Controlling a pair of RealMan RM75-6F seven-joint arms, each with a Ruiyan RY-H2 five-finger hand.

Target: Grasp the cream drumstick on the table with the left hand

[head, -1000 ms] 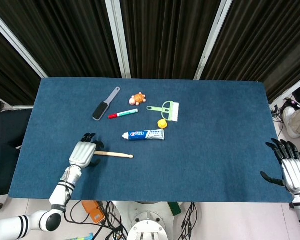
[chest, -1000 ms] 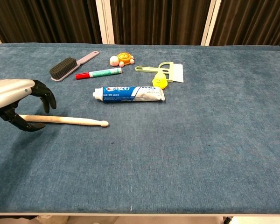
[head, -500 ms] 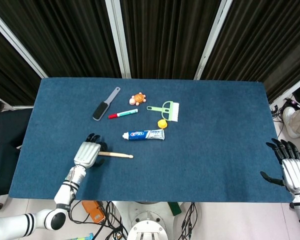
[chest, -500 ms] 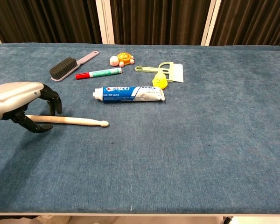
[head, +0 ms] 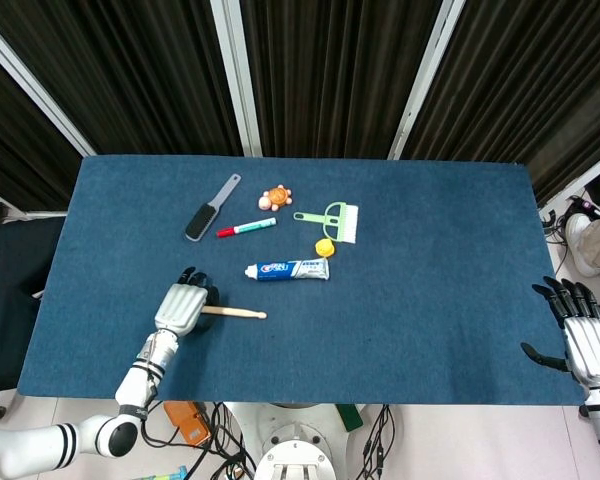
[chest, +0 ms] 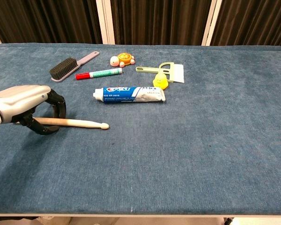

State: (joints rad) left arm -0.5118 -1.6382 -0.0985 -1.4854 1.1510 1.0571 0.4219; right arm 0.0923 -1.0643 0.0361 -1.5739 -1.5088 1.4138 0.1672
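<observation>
The cream drumstick (head: 236, 312) (chest: 80, 123) lies flat on the blue table near the front left, its rounded tip pointing right. My left hand (head: 178, 308) (chest: 22, 100) hovers over the stick's left end. Its black fingers (chest: 61, 108) arch down on the far side and the thumb curls in on the near side, so the stick passes between them with a gap still showing. The stick rests on the cloth, not lifted. My right hand (head: 584, 338) hangs beyond the table's right front corner, fingers spread and holding nothing; the chest view does not show it.
Behind the stick lies a toothpaste tube (head: 288, 269) (chest: 129, 94) with a white cap at its left end. Farther back are a grey brush (head: 210, 208), a red-capped marker (head: 246, 228), an orange turtle toy (head: 274, 198) and a green scraper (head: 332, 218).
My left hand has slid right along the table onto the stick's left end, its fingers now arching around it. The drumstick and right hand have not moved.
</observation>
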